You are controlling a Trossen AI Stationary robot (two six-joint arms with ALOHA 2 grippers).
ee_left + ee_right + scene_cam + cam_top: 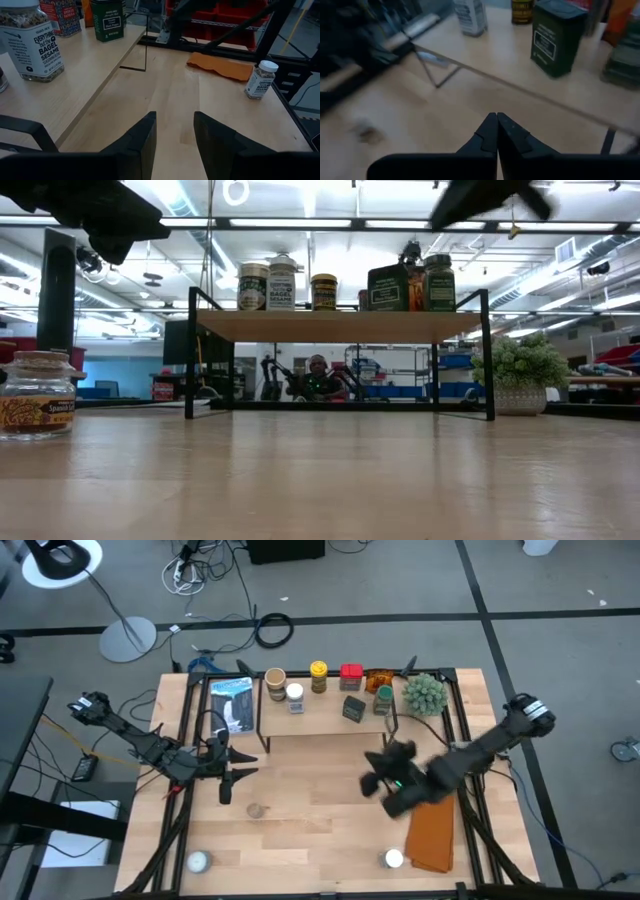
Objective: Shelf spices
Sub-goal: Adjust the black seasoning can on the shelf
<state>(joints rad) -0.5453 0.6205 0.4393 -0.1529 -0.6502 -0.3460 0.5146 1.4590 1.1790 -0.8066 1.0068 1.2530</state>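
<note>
Near desk centre-left, brown-lidded jar point(256, 810) upright at five o'clock from left gripper point(226, 786), fingers point(137, 145) narrowly parted, empty; nearer than right gripper point(372, 783), fingers pinched together.

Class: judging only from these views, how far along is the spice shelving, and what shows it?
Done: several spices already stand on the shelf, among them the bagel seasoning jar and the dark green tin.
In hand: nothing; the left gripper is open and empty, the right gripper shut and empty.
Left: three jars on the table, one brown-lidded, two white-lidded.
</note>
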